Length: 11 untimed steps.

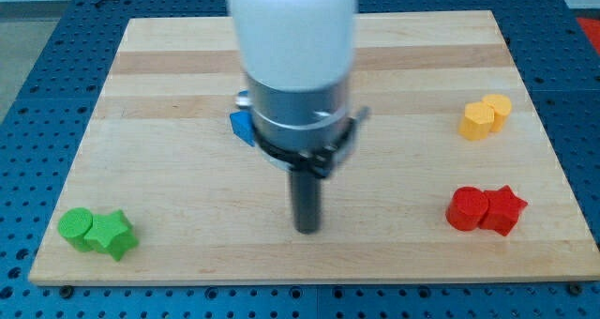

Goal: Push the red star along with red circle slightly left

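Our bare tool, my tip [307, 229], mid-frame: we should circle right of the red star [502, 210], touching the red circle [466, 208], then push left.

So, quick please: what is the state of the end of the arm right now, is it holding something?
No claw: my tip is a bare rod, holding nothing, touching no block, well to the view's left of the red circle and red star.

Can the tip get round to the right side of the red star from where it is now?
Probably yes: my tip sits mid-board, left of the red circle and red star, with bare board between.
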Tool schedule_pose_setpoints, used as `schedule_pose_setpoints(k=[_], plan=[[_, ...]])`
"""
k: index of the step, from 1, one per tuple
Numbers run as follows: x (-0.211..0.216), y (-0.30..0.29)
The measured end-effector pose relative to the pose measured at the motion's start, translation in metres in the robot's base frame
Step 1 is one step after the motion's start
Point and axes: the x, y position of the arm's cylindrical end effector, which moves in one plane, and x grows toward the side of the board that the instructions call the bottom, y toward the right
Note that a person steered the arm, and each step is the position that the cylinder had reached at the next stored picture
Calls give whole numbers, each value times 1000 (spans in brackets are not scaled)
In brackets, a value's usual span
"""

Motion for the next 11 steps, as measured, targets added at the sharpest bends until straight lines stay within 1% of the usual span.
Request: schedule_pose_setpoints(k=[1,2,4,5,6,7,8,10,11], plan=[[24,58],[38,121],[33,262],[9,300],[-15,292],[-23,259],[-20,225],[-13,177],[-13,173]])
